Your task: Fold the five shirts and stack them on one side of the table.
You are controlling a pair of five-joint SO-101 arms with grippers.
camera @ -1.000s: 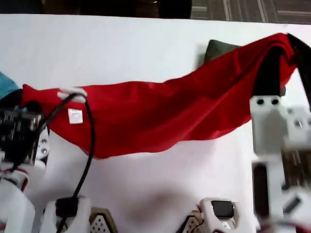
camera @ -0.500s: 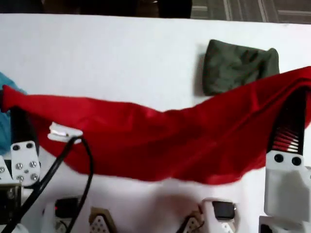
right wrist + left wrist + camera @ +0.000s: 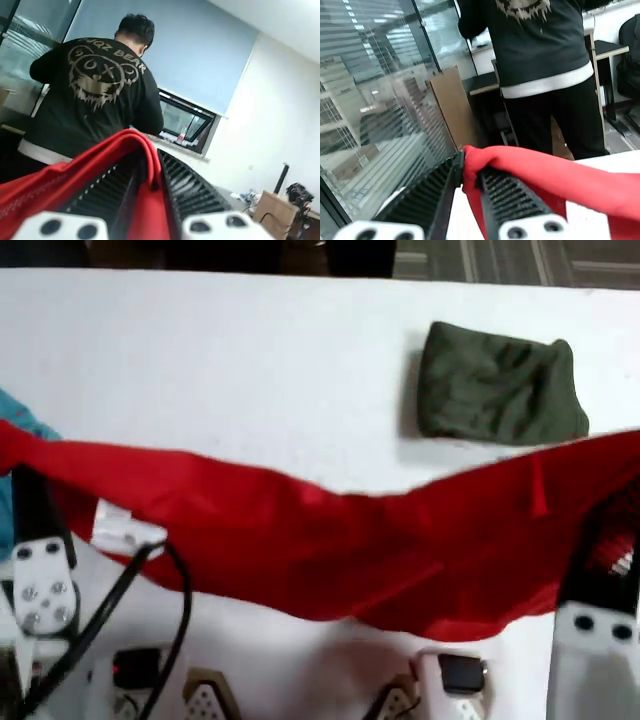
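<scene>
Red shirt (image 3: 330,540) hangs stretched left to right above near half of white bench (image 3: 230,360), sagging mid-span. Left hand (image 3: 469,170) clamped on its left end; right hand (image 3: 151,162) clamped on its right end. Folded dark green shirt (image 3: 497,385) lies far right on bench. Teal cloth (image 3: 12,415) at left edge.

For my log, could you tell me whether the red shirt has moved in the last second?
Yes: the red shirt has drawn off the folded green shirt, toward the table's near edge.

Red shirt (image 3: 330,540), both ends off-frame
</scene>
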